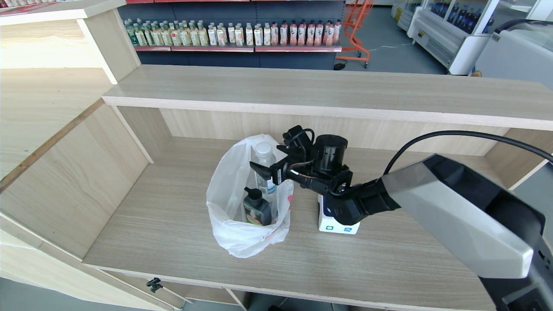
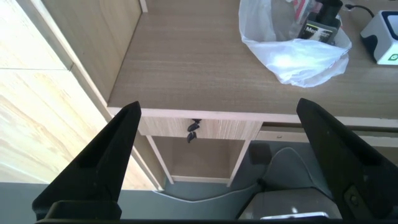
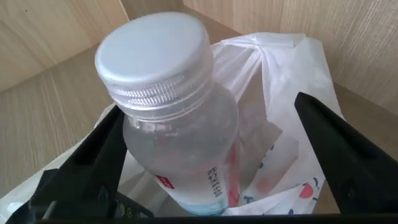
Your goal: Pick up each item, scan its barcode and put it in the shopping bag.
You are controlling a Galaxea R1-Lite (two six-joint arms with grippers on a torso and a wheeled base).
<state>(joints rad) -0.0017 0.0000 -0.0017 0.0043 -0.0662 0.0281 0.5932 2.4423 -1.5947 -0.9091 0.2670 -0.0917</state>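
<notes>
1. The light wooden counter [image 1: 389, 259] with a raised back shelf carries all the things.
2. The white thin plastic shopping bag [image 1: 242, 242] stands open on the counter, near its middle.
3. The right gripper [image 1: 276, 154] hangs just above the mouth of the bag. Its fingers are spread wide, one on each side of the clear bottle, and one finger [image 3: 348, 149] is apart from the bottle.
4. The left gripper [image 2: 219, 107] is higher than the right one, in front of the front edge of the counter. Its fingers are also wide apart, with nothing between them.
5. The white box-shaped device [image 1: 339, 222] with a dark blue band sits on the counter just beside the bag, under the right arm.
6. The clear plastic bottle [image 3: 174, 93] with a white screw cap stands upright inside the bag.
7. The dark pump bottle [image 1: 256, 207] stands inside the bag too, in front of the clear bottle.
</notes>
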